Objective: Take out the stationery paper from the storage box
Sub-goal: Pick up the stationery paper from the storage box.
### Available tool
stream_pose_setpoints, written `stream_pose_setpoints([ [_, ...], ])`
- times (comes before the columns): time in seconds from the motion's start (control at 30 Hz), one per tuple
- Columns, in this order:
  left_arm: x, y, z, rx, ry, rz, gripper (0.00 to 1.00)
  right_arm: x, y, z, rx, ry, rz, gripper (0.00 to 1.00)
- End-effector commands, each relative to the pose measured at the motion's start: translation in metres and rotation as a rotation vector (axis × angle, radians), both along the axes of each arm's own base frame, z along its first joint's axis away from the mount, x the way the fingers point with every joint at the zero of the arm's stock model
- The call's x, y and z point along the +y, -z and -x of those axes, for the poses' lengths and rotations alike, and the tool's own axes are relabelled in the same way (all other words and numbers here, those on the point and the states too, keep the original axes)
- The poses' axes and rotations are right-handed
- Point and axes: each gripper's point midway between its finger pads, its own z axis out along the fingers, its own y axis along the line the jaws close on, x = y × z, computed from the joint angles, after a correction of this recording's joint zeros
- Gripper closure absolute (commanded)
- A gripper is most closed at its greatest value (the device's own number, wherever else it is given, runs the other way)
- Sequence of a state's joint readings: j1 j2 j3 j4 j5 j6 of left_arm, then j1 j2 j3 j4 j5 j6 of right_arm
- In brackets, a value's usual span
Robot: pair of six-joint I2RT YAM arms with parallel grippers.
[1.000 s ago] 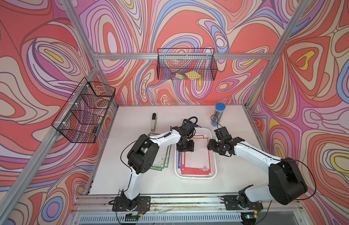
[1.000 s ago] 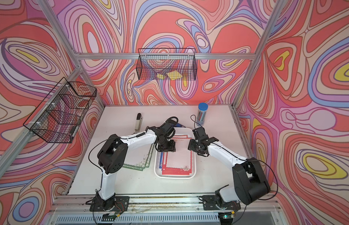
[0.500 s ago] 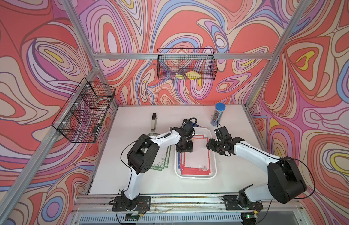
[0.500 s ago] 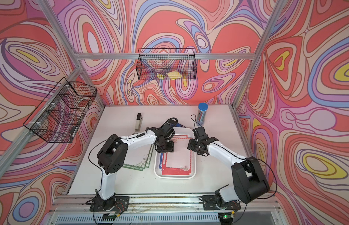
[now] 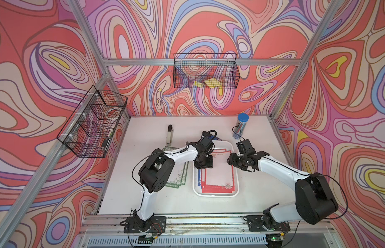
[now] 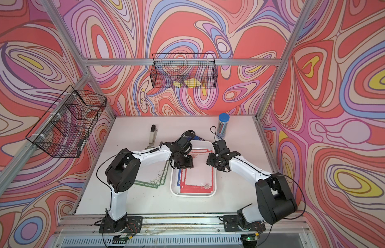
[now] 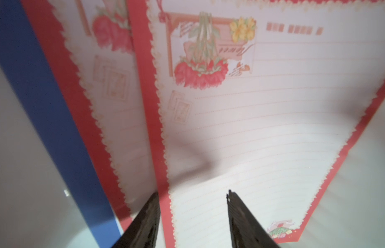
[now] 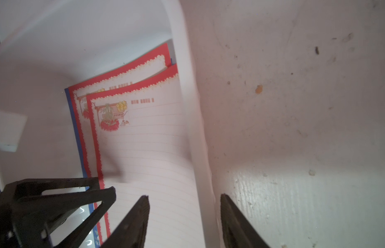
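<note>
Lying in storage box (image 5: pixel 215 194): stationery paper (image 5: pixel 218 176), red-bordered sheets over blue-bordered. Left gripper (image 7: pixel 192 193), jaws spread, straddles top sheet's red edge. Right gripper (image 8: pixel 184 195), jaws spread, straddles box rim. Green-bordered sheets (image 5: pixel 178 178) on table (image 5: pixel 144 193) beside box. Wire basket (image 5: pixel 205 73): yellow notes (image 5: pixel 208 83).

Two near-equal top views high at the front, downward — wrist views close over the storage box (image 8: pixel 194 128).

Glossy plastic storage box (image 5: pixel 215 194) w/ matt stationery paper (image 5: pixel 218 176)
</note>
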State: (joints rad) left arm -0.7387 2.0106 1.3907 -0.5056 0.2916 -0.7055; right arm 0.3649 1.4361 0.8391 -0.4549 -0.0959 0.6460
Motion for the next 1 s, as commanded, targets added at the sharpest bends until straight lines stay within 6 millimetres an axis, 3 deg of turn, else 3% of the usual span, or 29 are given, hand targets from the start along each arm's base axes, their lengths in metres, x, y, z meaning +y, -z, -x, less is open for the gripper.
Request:
stream_pose_setpoints([
  [0.0,-0.008,-0.013,-0.005,-0.046,-0.028,0.069,0.52,0.0,0.001,-0.003,-0.004,0.01,-0.015,0.44],
  [0.43,-0.009,-0.016,-0.004,-0.051,-0.059,0.118,0.71,-0.002,-0.006,-0.004,-0.014,0.016,-0.004,0.44],
  [0.77,-0.015,-0.032,-0.005,-0.072,-0.059,0.167,0.78,-0.003,-0.006,-0.003,-0.014,0.023,-0.003,0.44],
  [0.97,-0.023,-0.029,-0.002,-0.039,-0.049,0.217,0.83,-0.004,-0.011,-0.003,-0.025,0.025,-0.003,0.44],
])
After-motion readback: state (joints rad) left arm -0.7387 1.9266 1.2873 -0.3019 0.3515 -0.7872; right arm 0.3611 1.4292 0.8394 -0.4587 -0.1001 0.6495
